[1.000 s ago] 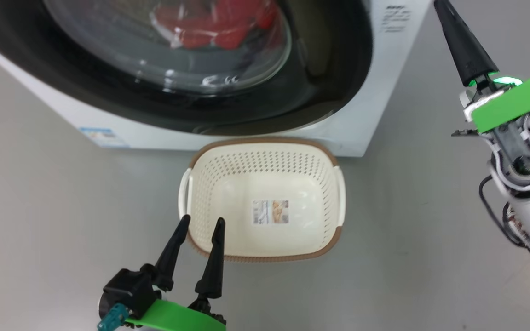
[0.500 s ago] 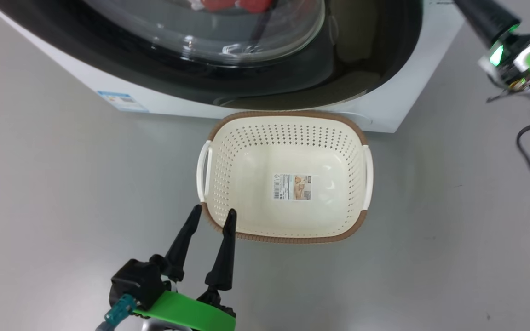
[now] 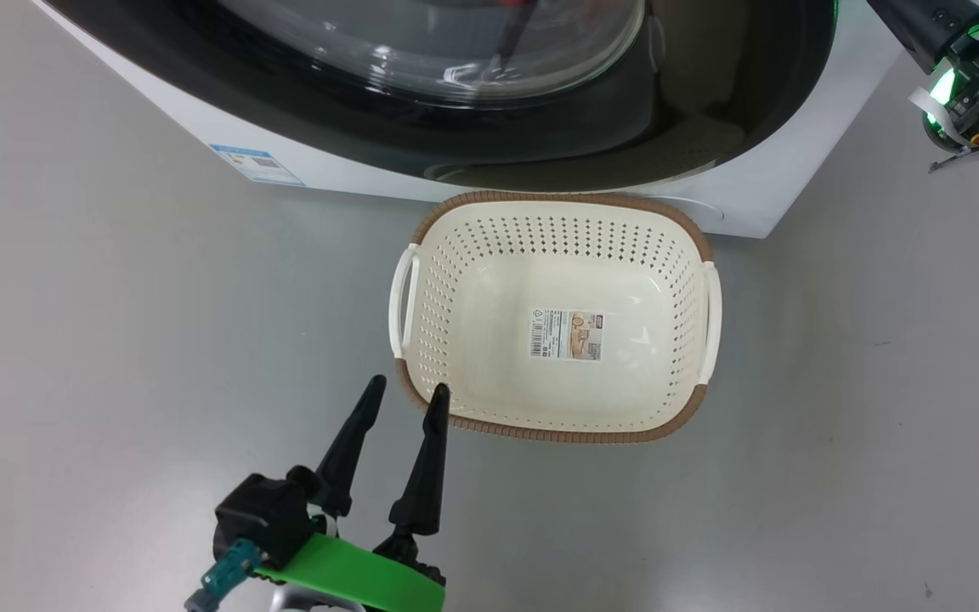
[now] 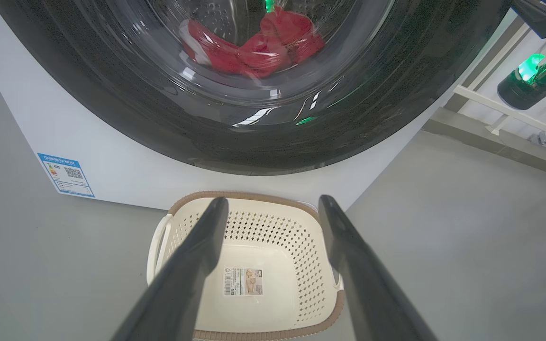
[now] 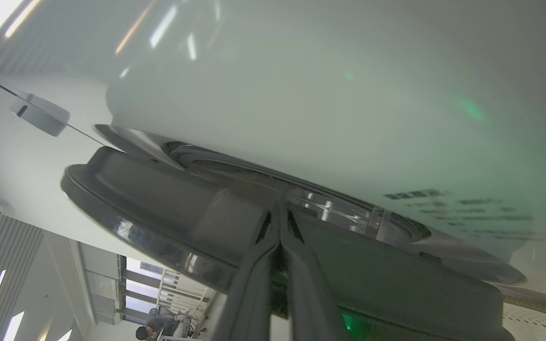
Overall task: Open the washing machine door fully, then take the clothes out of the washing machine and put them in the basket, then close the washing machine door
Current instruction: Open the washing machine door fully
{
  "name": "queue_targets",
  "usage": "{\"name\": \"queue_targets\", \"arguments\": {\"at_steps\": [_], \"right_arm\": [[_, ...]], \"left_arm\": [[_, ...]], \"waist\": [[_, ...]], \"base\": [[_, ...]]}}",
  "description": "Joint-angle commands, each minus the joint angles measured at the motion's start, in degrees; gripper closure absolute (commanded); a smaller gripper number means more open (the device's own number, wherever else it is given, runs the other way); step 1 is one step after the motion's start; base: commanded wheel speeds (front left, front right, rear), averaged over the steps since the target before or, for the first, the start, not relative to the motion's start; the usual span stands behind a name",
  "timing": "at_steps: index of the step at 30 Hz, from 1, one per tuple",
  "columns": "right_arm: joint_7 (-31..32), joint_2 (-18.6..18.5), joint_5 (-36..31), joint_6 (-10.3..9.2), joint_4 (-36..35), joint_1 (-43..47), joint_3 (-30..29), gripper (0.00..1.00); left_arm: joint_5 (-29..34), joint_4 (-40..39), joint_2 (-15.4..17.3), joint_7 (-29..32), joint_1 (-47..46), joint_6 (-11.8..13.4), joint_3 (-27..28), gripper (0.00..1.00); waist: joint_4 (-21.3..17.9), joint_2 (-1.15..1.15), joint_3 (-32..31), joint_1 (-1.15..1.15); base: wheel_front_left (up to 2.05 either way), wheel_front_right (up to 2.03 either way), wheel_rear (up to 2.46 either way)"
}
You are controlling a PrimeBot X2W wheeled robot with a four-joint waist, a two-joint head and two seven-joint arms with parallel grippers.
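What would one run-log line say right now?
door: not fully open; clothes: behind glass; basket: empty; left pincer: open; right pincer: shut, at door edge

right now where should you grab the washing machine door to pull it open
Grip the door at the right edge of its black rim, coming in from the robot's right. The right wrist view shows that edge standing proud of the washing machine front, a lip to hook behind; the bulging glass probably gives no hold.

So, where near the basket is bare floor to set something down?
Bare floor lies left of the basket and right of it. Crowded: the strip between basket and washing machine, and the near-left corner, where the left end effector hovers.
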Motion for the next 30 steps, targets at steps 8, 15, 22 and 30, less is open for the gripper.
{"name": "queue_targets", "arguments": {"at_steps": [8, 15, 22, 30], "right_arm": [[1.7, 1.9, -2.7, -0.03, -0.8, -1.2, -0.4, 1.00], [3.1, 3.1, -3.4, -0.03, -1.8, 0.9, -0.8, 1.00], [4.5, 4.4, -4.2, -0.03, -3.4, 4.4, -0.6, 1.00], [5.8, 6.0, -5.0, -0.03, -4.3, 7.4, -0.2, 1.00]], "left_arm": [[-0.6, -1.0, 0.5, -0.7, -1.0, -0.1, 0.6, 0.00], [-0.6, -0.8, 0.5, -0.7, -0.7, -0.1, 0.5, 0.00], [-0.3, -0.6, 0.5, -0.7, -0.1, -0.3, 1.1, 0.00], [0.1, -0.4, 0.5, -0.7, 0.7, -0.4, 1.4, 0.00]], "waist": [[0.5, 0.00, 0.4, 0.00], [0.4, 0.00, -0.9, 0.00], [-0.1, 0.00, -3.3, 0.00], [-0.6, 0.00, -5.5, 0.00]], "base": [[0.00, 0.00, 0.00], [0.00, 0.00, 0.00], [0.00, 0.00, 0.00], [0.00, 0.00, 0.00]]}}
